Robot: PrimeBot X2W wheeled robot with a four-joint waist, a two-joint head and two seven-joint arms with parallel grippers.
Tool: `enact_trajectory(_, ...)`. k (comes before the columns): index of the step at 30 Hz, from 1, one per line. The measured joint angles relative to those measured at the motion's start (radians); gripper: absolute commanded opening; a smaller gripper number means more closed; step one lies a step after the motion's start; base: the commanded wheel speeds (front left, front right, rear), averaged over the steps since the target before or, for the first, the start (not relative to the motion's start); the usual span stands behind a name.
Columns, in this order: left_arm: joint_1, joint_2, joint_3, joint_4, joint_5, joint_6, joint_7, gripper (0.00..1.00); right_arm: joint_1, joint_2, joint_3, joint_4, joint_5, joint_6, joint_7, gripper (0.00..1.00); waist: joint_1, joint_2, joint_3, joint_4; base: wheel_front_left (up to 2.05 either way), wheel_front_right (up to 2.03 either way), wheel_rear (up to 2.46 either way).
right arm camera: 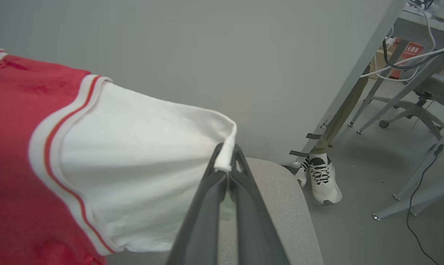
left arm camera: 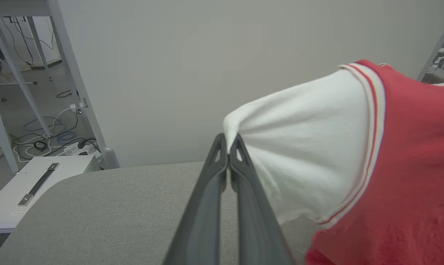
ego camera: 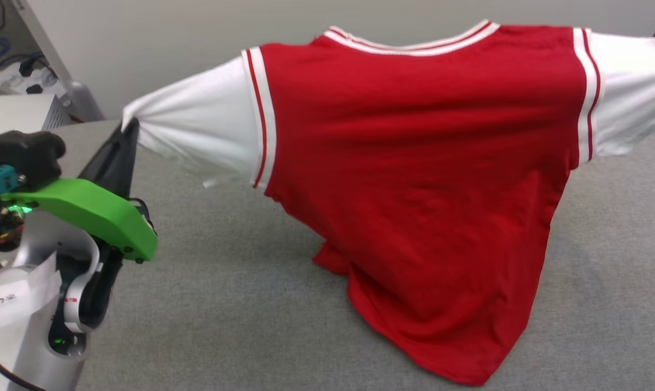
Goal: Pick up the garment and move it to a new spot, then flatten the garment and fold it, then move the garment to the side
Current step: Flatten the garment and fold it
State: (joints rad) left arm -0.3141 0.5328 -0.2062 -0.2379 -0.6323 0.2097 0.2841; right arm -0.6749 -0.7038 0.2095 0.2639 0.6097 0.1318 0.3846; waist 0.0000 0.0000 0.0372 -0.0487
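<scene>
Red jersey T-shirt with white short sleeves and striped trim (ego camera: 425, 163) hangs stretched wide between our two arms above the grey fabric-covered bench (ego camera: 224, 304), its lower hem draping onto the cloth. Our left claw (left arm camera: 228, 143) is pinched tight on the tip of one white sleeve, fingers angled up from the lower left. Our right claw (right arm camera: 227, 152) is clamped on the other sleeve's edge

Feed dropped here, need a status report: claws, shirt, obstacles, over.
Left claw shut on left sleeve tip, right claw shut on right sleeve tip. Red garment stretched between them, hem on grey table. Person's shoe on floor by table corner.
</scene>
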Motion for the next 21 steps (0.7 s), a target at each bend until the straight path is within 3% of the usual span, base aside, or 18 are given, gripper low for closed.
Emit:
enact_trajectory(13,-0.145,0.058,0.083,-0.090,0.035,-0.006,-0.074,0.00,-0.064,0.027,-0.128,-0.125,-0.028,0.001,-0.081,0.00,0.0000,0.0000,-0.023,-0.037,0.00,0.00,0.00)
enact_trajectory(21,-0.312,0.117,0.097,-0.058,0.041,-0.065,-0.053,0.00,-0.157,0.057,-0.141,-0.136,-0.065,0.001,-0.117,0.00,0.0000,0.0000,0.054,-0.038,0.00,0.00,0.00)
